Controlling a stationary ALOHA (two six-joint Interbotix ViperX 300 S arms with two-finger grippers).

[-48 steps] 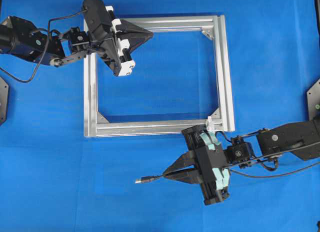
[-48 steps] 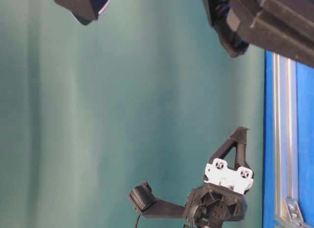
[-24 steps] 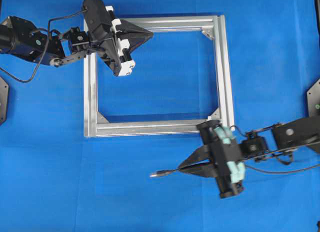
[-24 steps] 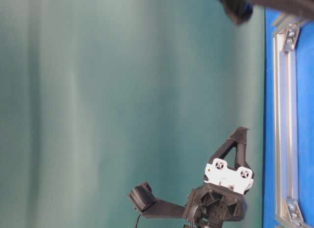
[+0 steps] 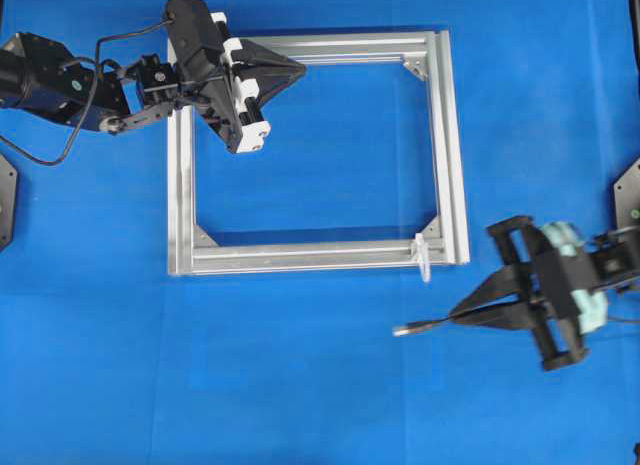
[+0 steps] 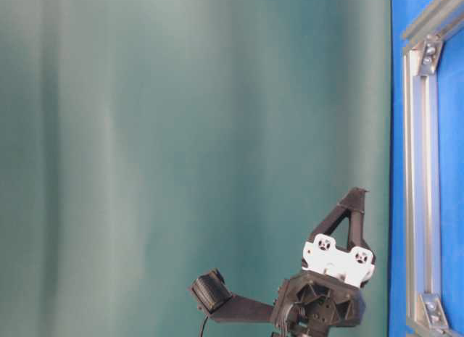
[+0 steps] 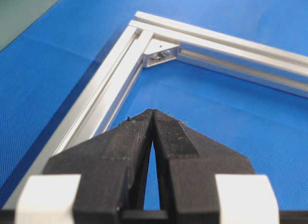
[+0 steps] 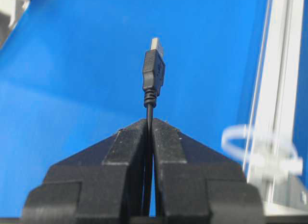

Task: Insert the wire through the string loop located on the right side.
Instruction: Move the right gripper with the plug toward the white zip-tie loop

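Note:
My right gripper (image 5: 458, 316) (image 8: 151, 121) is shut on the thin black wire (image 5: 430, 325) (image 8: 149, 108), whose plug (image 8: 154, 70) with a silvery tip points left, away from the jaws. The white string loop (image 5: 423, 256) (image 8: 260, 144) stands on the silver frame's (image 5: 445, 135) lower right corner, above and right of the plug tip in the overhead view, apart from it. My left gripper (image 5: 302, 72) (image 7: 152, 112) is shut on nothing, hovering over the frame's upper left part.
The square aluminium frame lies on a blue mat (image 5: 300, 385) with corner brackets (image 7: 161, 53) inside. In the table-level view the frame rail (image 6: 420, 170) runs along the right edge and the left gripper (image 6: 357, 198) stands at the bottom.
My right gripper has carried the wire to the right, from below the frame's bottom rail to past its lower right corner, uncovering the string loop. The left arm has stayed still.

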